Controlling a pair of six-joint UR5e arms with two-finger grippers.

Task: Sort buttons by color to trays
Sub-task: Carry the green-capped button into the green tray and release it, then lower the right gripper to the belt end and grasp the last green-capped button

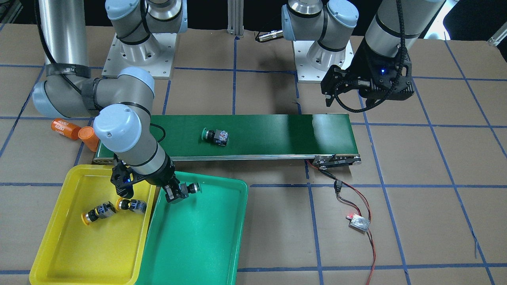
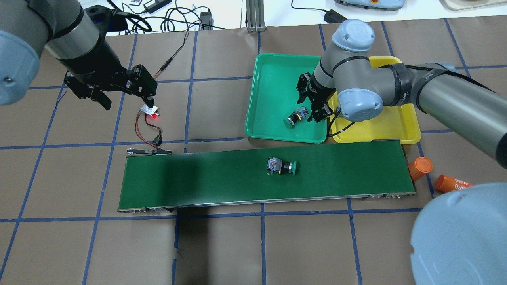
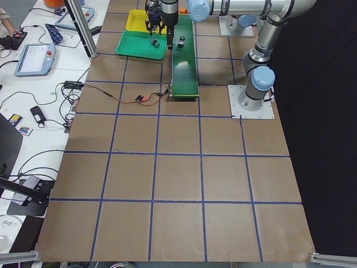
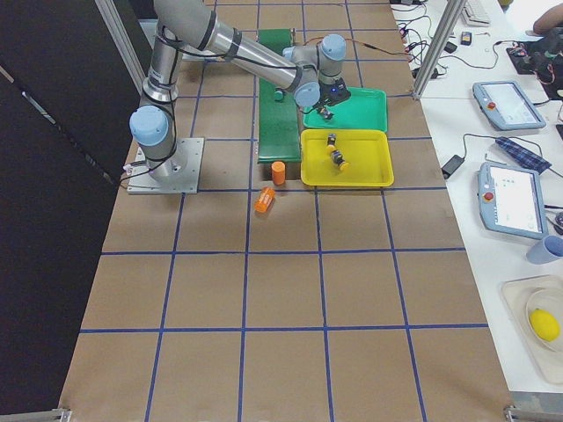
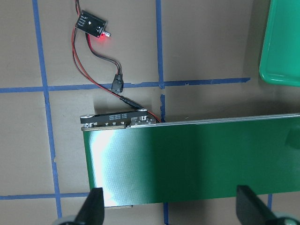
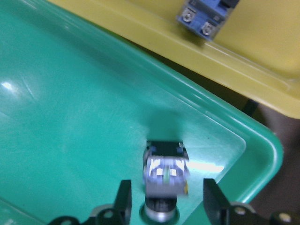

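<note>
My right gripper (image 1: 177,194) is open over the teal green tray (image 1: 198,245), near the corner next to the yellow tray (image 1: 59,253). A green-capped button (image 2: 295,118) is just below it. In the right wrist view this button (image 6: 165,176) sits between the spread fingers with a gap on each side. Two yellow-capped buttons (image 1: 97,213) (image 1: 130,205) lie in the yellow tray. A second green button (image 1: 216,135) lies on its side on the conveyor belt (image 1: 269,134). My left gripper (image 2: 126,99) is open and empty, held high near the belt's far end.
Two orange cylinders (image 1: 65,128) (image 1: 89,138) lie on the table by the belt's end nearest the trays. A small control board (image 1: 358,221) with a red light and red-black wires sits by the belt's other end.
</note>
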